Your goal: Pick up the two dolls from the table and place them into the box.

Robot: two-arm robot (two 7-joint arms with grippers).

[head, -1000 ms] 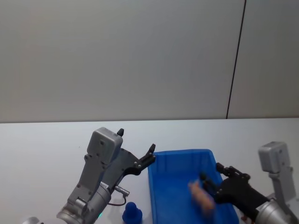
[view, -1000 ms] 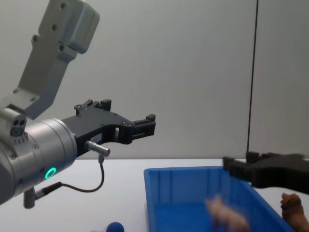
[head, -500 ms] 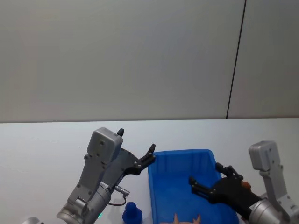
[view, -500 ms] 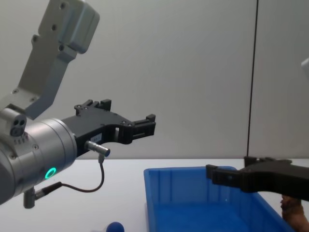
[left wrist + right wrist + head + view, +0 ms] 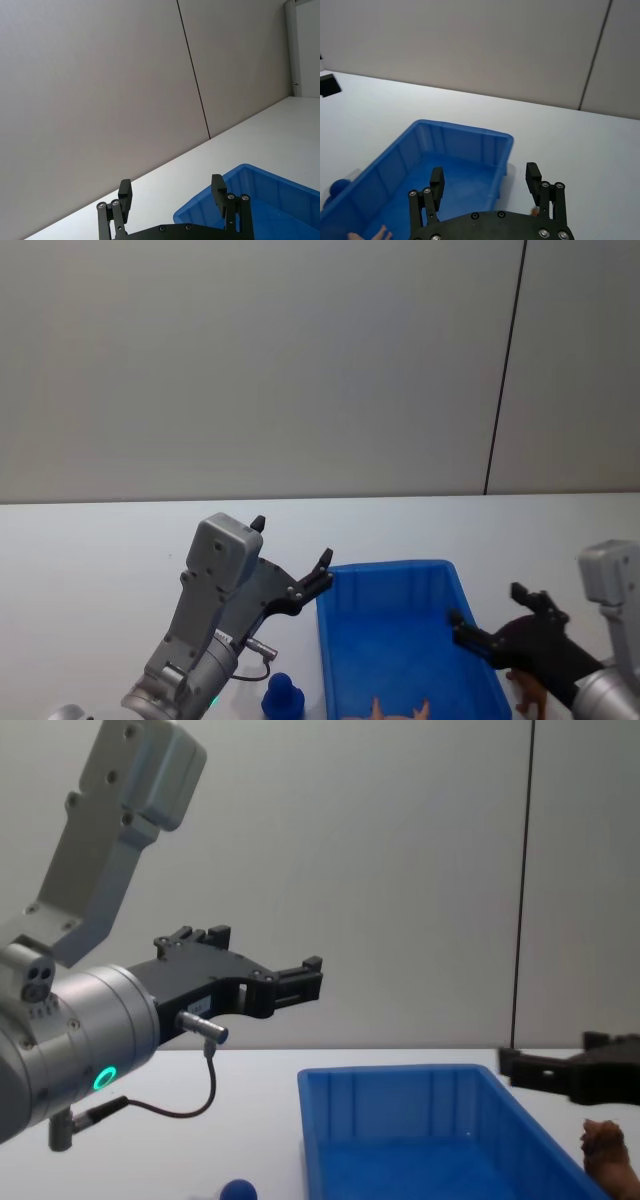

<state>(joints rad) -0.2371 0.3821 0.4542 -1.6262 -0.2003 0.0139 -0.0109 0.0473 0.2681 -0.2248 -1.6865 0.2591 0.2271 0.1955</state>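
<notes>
The blue box (image 5: 390, 585) stands on the white table (image 5: 100, 560) in front of me. Left of it rests the dark-blue doll (image 5: 283, 697), its rounded top (image 5: 238, 1188) low in the chest view. The brown doll (image 5: 530, 692) stands on the table just right of the box, also in the chest view (image 5: 607, 1148). A pinkish figure (image 5: 400, 710) lies inside the box. My right gripper (image 5: 487, 606) hovers open and empty over the box's right wall, above the brown doll. Above the table left of the box, my left gripper (image 5: 292, 542) is raised, open and empty.
A plain grey wall with a dark vertical seam (image 5: 505, 370) rises behind the table. White tabletop stretches to the left and behind the box. In the right wrist view the box's far wall (image 5: 465, 142) lies ahead of the open fingers (image 5: 436, 180).
The pinkish figure fell from my right gripper and came to rest in the box. That gripper then drew back to the right, over the box's right wall. The left arm stayed still.
</notes>
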